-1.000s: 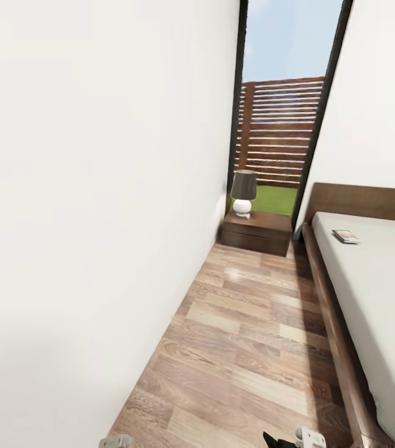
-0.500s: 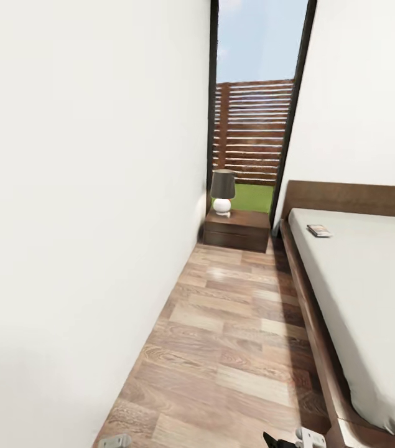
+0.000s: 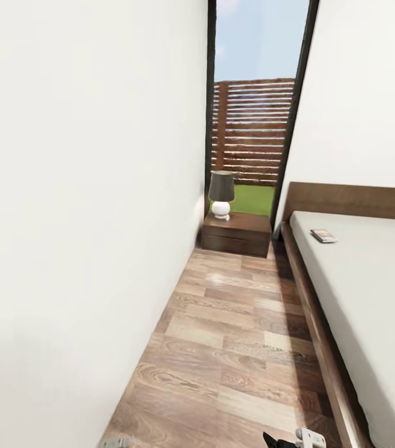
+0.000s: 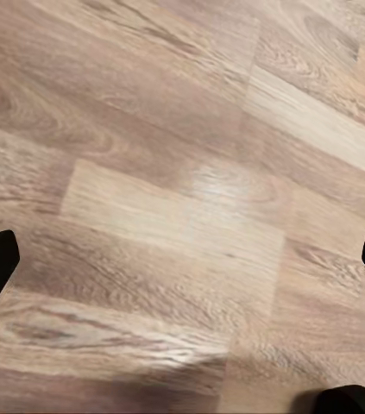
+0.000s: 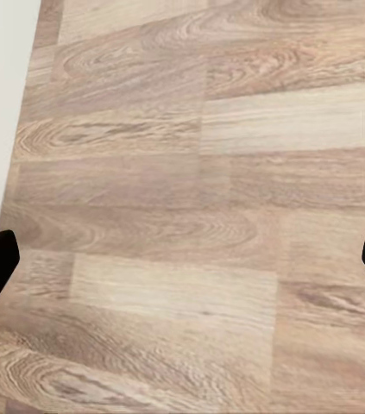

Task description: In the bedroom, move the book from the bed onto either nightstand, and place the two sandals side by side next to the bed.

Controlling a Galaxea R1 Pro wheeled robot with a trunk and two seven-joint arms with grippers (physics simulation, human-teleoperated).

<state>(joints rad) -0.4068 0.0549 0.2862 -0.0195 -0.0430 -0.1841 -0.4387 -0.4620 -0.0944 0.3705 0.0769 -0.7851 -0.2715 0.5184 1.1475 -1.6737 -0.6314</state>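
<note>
Facing my narrow aisle, book [image 3: 323,236] on bed [image 3: 371,280], nightstand [image 3: 236,233] with lamp [image 3: 221,194] ahead, both grippers [image 4: 182,259] [image 5: 182,250] apparently spread wide over floor [image 3: 241,336].

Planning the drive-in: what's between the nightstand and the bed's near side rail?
Head view: bare wood-plank floor only. It runs from the nightstand, which carries a lamp, along the bed frame; the book lies on the mattress.

Bright, even daylight from the window [image 3: 253,112]; soft glare on floor [image 3: 234,323].
</note>
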